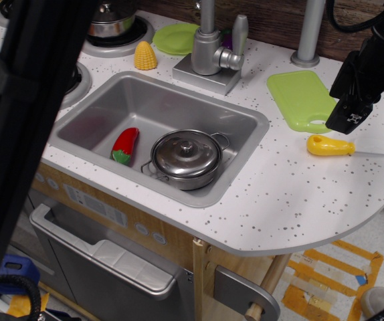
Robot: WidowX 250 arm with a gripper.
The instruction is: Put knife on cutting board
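Note:
The knife (330, 145) lies flat on the speckled white counter at the right, its yellow handle to the left and its thin pale blade running right toward the counter edge. The lime-green cutting board (300, 99) lies just behind it, its handle slot at the near end partly hidden by my gripper. My black gripper (348, 119) hangs over the board's near right corner, a little above and behind the knife handle. Whether its fingers are open or shut does not show.
A grey sink (98, 107) holds a lidded steel pot (186, 158) and a red pepper (125, 145). A tap (209, 50), a corn cob (145, 56), a green plate (175, 38) and a stove pot (112, 19) stand behind. A black post (25, 134) blocks the left.

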